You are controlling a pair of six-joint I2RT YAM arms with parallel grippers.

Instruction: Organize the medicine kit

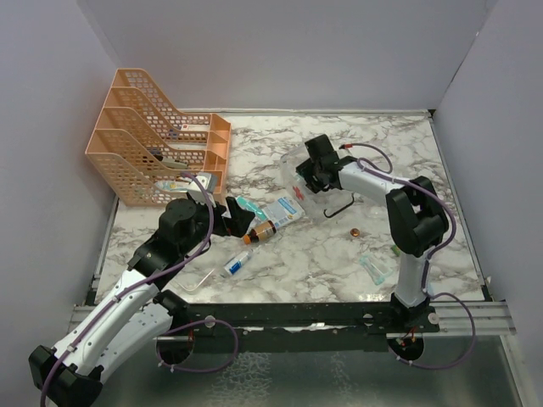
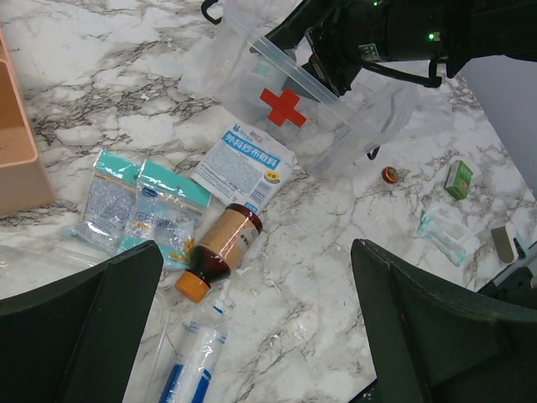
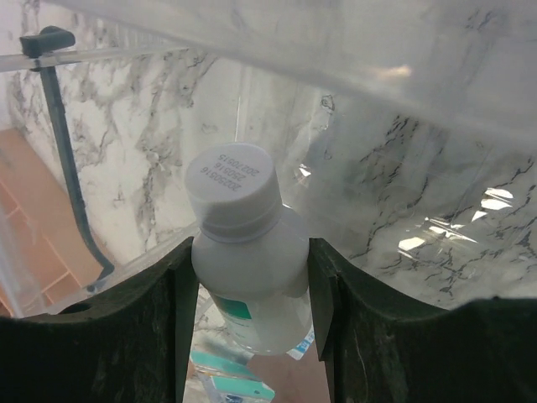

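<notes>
The medicine kit [image 1: 290,166] is a clear box with a red cross [image 2: 283,107] and a black handle [image 3: 60,134]; it stands at the table's back middle. My right gripper [image 1: 312,175] hangs over its opening, opening around a white bottle [image 3: 247,252] with a white cap, the body still between both fingers [image 3: 369,336]. My left gripper [image 2: 256,336] is wide open and holds nothing, above the marble just behind a brown bottle [image 2: 222,248] with an orange cap and a wrapped syringe [image 2: 189,365]. Two teal packets [image 2: 143,206] and a white dressing packet [image 2: 243,165] lie beside them.
An orange mesh file rack [image 1: 153,148] stands at the back left. A small orange-brown piece [image 2: 389,175], a little green box [image 2: 458,179] and a clear packet [image 2: 445,233] lie on the right side of the table. Grey walls close in the table.
</notes>
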